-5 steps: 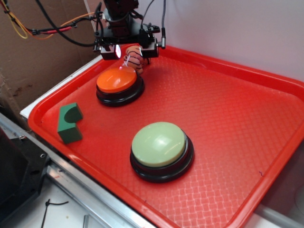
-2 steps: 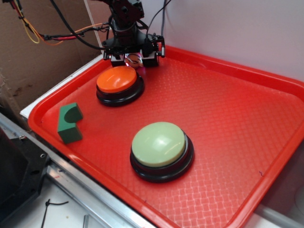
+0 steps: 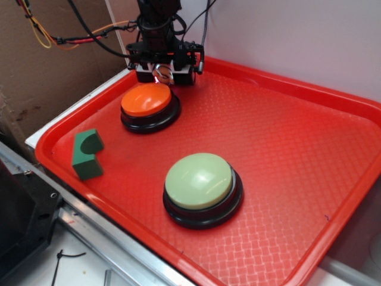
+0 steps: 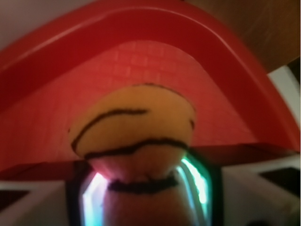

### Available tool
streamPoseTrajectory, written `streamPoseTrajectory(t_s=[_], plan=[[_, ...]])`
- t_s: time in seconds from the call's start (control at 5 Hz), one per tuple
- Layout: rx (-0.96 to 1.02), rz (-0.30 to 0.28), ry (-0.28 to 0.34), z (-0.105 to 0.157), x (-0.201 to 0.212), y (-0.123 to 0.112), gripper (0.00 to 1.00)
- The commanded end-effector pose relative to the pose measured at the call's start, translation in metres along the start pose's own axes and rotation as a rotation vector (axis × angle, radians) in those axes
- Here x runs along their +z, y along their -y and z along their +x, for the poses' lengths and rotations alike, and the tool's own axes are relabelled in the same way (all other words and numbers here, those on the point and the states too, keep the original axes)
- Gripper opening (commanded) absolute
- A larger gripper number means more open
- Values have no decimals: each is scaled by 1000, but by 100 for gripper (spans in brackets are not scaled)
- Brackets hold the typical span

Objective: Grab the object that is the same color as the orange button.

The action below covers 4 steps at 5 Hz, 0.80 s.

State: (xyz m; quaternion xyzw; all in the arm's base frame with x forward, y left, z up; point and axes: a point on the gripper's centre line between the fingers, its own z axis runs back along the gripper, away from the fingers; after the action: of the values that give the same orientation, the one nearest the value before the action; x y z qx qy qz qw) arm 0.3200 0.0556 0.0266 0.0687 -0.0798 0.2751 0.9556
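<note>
Lowered since earlier, fingers grip the striped toy inside the red tray by the orange button.

Plush toy: orange, dark stripes. Buttons: orange and pale green, black bases. Block: green. Tray: red, textured.
</note>
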Motion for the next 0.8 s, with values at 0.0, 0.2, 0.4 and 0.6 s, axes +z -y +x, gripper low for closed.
streamPoseTrajectory(t_s=[0.0,0.2,0.4,0.6], plan=[[-140,-104,43,-7,94,4,0],[-275,-191,-42,-35,129,14,0],[-338,-246,-95,-56,149,16,0],[-393,-268,-113,-73,160,18,0]])
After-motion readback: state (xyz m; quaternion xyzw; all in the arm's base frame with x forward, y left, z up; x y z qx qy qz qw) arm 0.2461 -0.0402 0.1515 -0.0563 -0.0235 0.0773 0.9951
